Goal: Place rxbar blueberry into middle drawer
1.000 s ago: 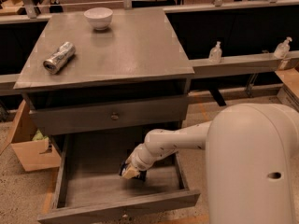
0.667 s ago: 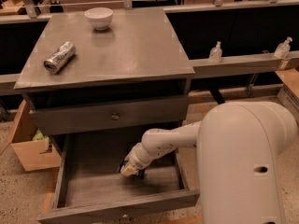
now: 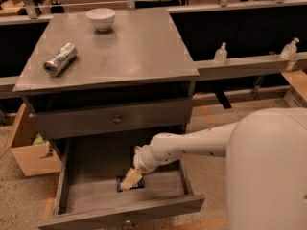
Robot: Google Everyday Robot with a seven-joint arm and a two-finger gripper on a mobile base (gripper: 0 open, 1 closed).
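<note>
The middle drawer [image 3: 91, 186] is pulled open below the cabinet top, a grey wooden box with a plank floor. The rxbar blueberry [image 3: 139, 184], a dark flat bar, lies on the drawer floor right of centre. My gripper [image 3: 130, 179] reaches down into the drawer from the right and sits directly over the bar's left part, hiding some of it. I cannot tell whether it touches the bar.
A silver can [image 3: 60, 59] lies on its side and a white bowl [image 3: 100, 18] stands on the cabinet top. The shut top drawer front [image 3: 116, 120] has a round knob. A cardboard box [image 3: 31, 157] sits at the left. Two bottles [image 3: 220, 53] stand on the right ledge.
My arm has stayed inside the drawer with only a small shift. The dark bar now shows flat on the drawer floor under the gripper.
</note>
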